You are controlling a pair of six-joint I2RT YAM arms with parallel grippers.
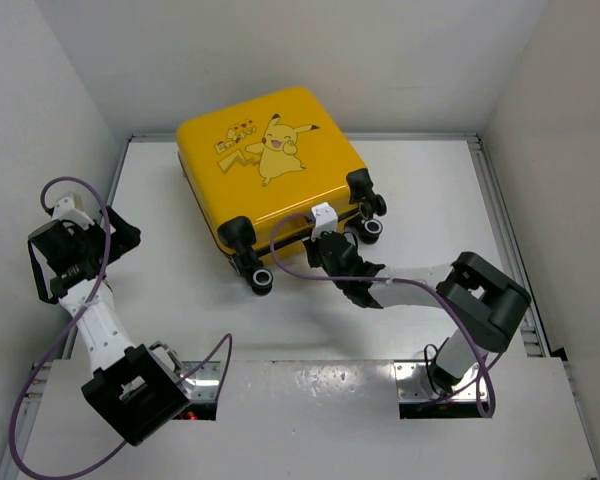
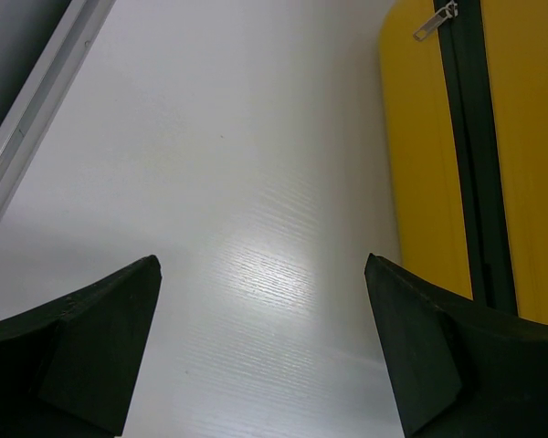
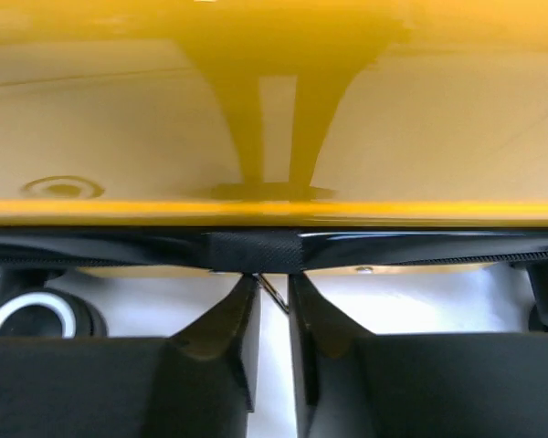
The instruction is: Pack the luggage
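Left gripper (image 2: 260, 274) over counter (image 1: 180, 300), jaws wide open, empty. Suitcase (image 1: 270, 150) flat, shut, mid-back. Right gripper (image 3: 274, 285) at its seam (image 3: 119, 248), jaws nearly together around zipper pull (image 3: 276, 301); we can't tell if pinched. We judge zipper step: next needs firm pinch, drag along seam.

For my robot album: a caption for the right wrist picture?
Right end effector straddling the zipper pull of the yellow luggage.

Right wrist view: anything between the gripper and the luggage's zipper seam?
Nothing visible blocks it. The right gripper sits at the zipper seam of the luggage, with only a thin metal pull between its fingers.
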